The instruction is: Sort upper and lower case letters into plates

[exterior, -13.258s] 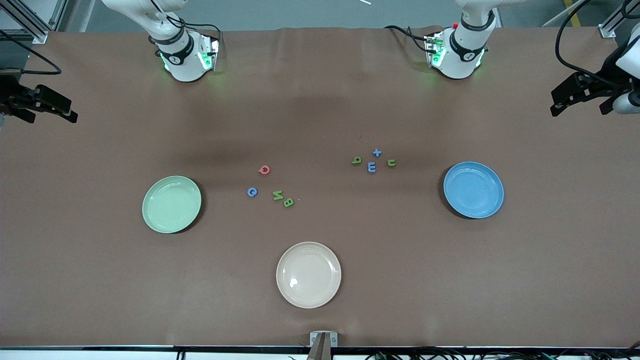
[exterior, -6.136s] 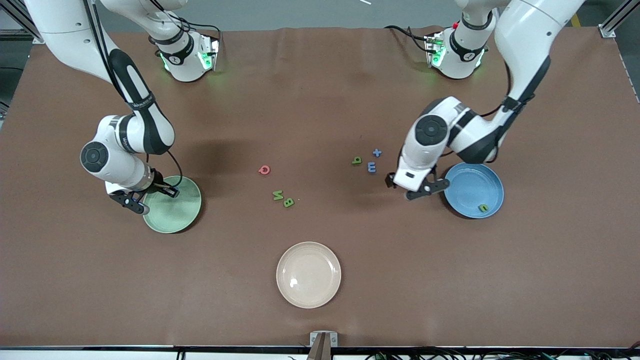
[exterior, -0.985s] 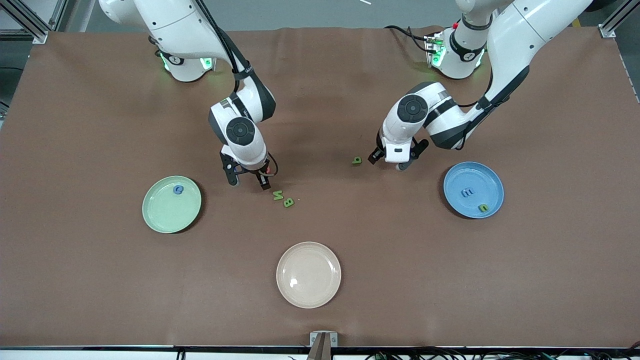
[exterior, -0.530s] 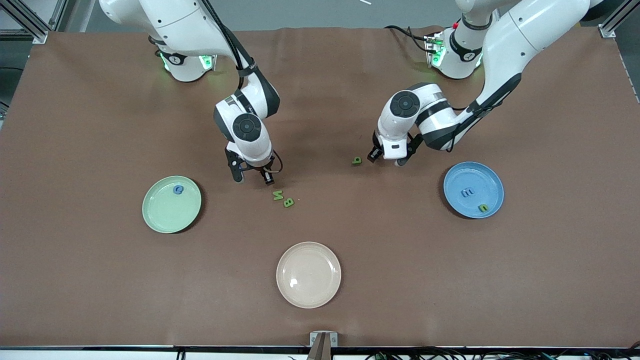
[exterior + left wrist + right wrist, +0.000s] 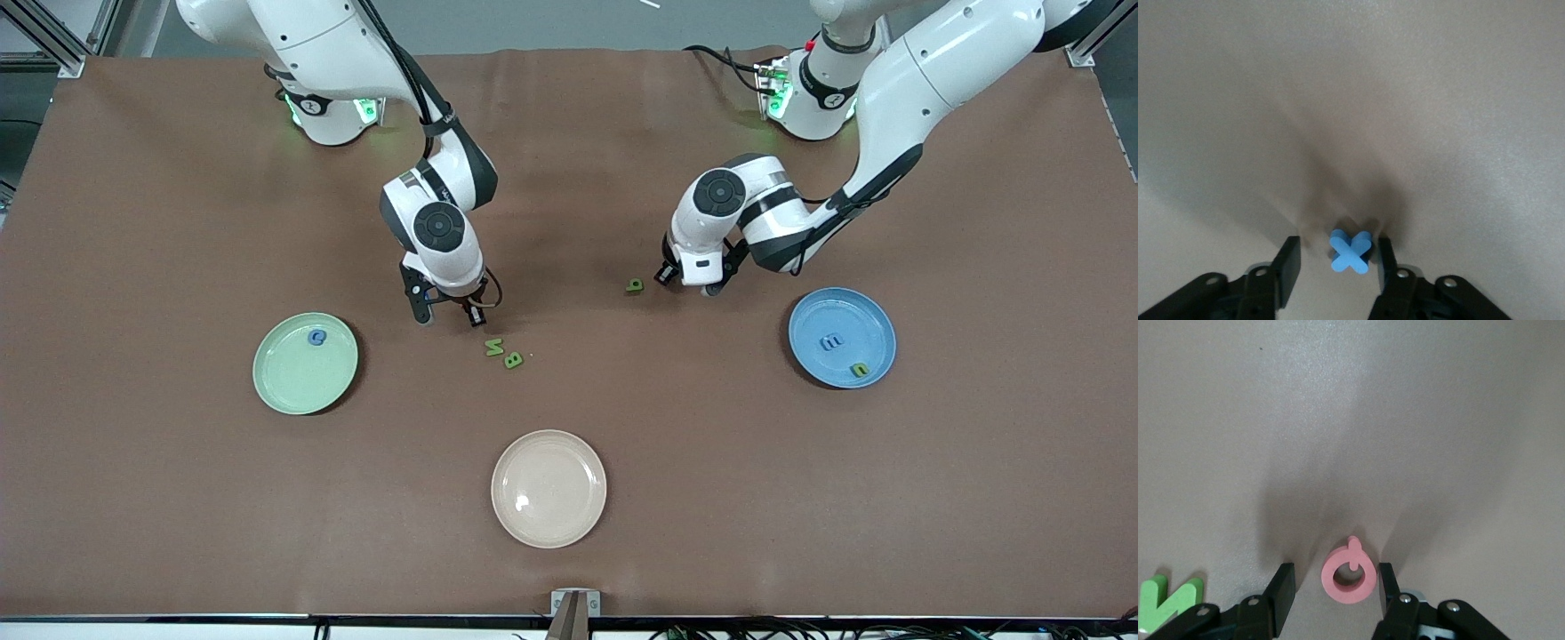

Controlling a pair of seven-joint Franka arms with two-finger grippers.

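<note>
- Brown cloth covers the table (image 5: pixel 800 498), and the only readable marks are the letters themselves.
- Red Q (image 5: pixel 1349 575) lies flat on the cloth between the fingers of the right gripper (image 5: pixel 1333 587); both fingers sit just beside it with slim gaps, so the jaws are part-closed and not yet pinching. In the front view the right gripper (image 5: pixel 449 314) hides this letter.
- Blue t (image 5: pixel 1351 251), shaped like a cross, lies between the fingers of the left gripper (image 5: pixel 1338 263); one finger is at its edge, the other well apart, so no grip is made. The left gripper (image 5: pixel 689 282) is low over the cloth.
- Green N (image 5: pixel 494 347) and green B (image 5: pixel 513 360) lie side by side, nearer the front camera than the right gripper.
- Green q (image 5: pixel 634 285) lies just beside the left gripper, toward the right arm's end.
- Mint green plate (image 5: pixel 284 382) holds a blue C (image 5: pixel 316 337).
- Sky blue plate (image 5: pixel 867 316) holds a blue m (image 5: pixel 832 341) and a green n (image 5: pixel 859 369).
- Cream-beige plate (image 5: pixel 548 488) sits nearest the front camera.
</note>
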